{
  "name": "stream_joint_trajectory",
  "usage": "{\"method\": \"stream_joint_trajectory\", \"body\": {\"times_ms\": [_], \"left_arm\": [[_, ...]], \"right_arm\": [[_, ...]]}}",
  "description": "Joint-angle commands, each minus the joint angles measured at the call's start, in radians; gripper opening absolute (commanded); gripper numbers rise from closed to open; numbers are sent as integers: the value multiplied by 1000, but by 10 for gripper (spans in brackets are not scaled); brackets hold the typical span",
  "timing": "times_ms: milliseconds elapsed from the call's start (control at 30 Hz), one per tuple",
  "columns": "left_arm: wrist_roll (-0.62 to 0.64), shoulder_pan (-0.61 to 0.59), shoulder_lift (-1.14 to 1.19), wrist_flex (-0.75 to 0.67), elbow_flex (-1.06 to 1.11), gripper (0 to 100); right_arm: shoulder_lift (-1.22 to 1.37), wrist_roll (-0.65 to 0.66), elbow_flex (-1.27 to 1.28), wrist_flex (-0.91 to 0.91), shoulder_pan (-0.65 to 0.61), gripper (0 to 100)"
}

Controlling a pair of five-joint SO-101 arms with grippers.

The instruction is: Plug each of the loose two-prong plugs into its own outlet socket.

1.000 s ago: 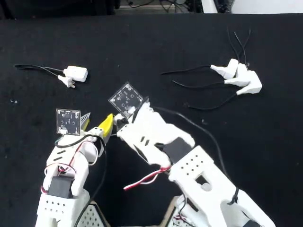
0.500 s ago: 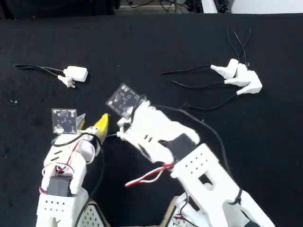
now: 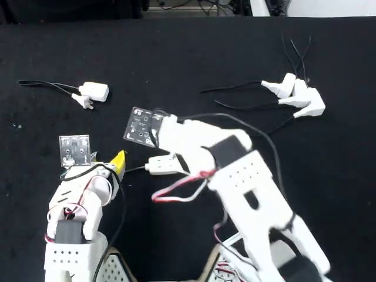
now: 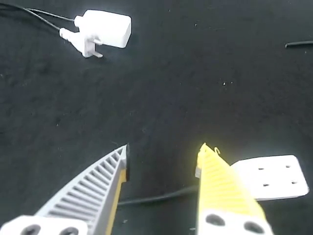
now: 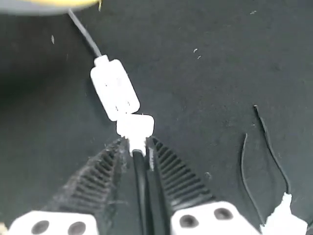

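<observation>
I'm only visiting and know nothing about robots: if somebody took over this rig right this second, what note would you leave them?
Right gripper: shut on a white plug, held against the end of the outlet socket; fully seated or not, I cannot tell.
Left gripper: open, astride the socket's cable.
Done: the three plugs at far right, and at most this one plug.
Left: one loose plug at the table's far left, lying unplugged.

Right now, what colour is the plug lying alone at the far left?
White; the plug shows best in the left wrist view.
</observation>
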Motion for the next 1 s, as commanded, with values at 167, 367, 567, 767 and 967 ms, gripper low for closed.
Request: {"method": "stream_joint_trajectory", "body": {"times_ms": [167,367,567,767,967], "left_arm": [[-12,-116,9,17,-65,234],[-12,-122,34,17,-87,234],[-17,-116,310,-54,-188,238],[-17,-114,615,-138,-271,238],[-20,-33,747,-181,-278,238]], "right_arm": [[56,298,-87,25,12,11],[59,342,-104,28,15,11],[61,334,-180,72,14,11],[173,338,-254,157,14,11],[375,339,-383,190,15,11]]}}
